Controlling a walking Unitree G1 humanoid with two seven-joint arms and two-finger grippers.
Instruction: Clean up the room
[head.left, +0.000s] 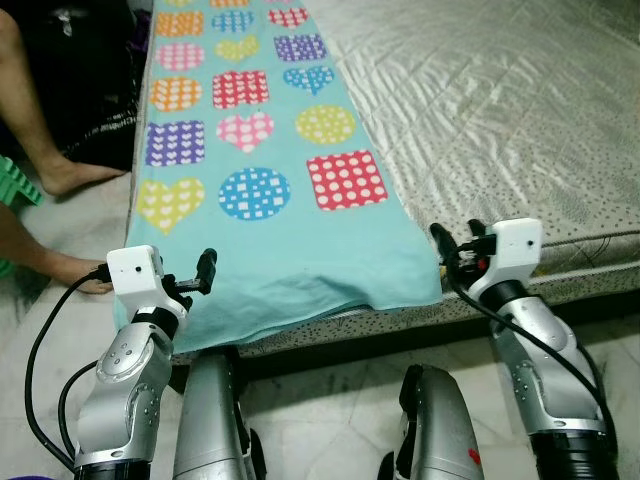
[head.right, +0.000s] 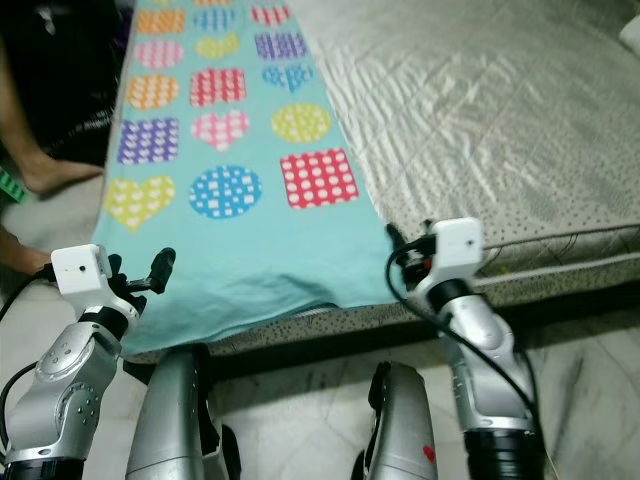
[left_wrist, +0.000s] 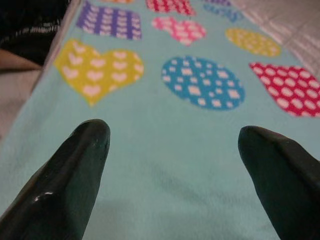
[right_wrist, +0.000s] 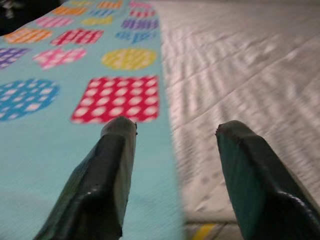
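Quilted mattress (head.left: 500, 110), teal patterned blanket (head.left: 290, 250) draped over edge, left pincer (left_wrist: 172, 150) and right pincer (right_wrist: 175, 150) gaping, empty

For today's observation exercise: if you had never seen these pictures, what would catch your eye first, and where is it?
The turquoise blanket stands out first, printed with bright dotted hearts, circles and squares, lying along the left part of the grey quilted mattress with its near edge hanging over. Next, the left gripper and right gripper, both open, are held at the blanket's two near corners. A person's bare foot rests on the floor at far left.
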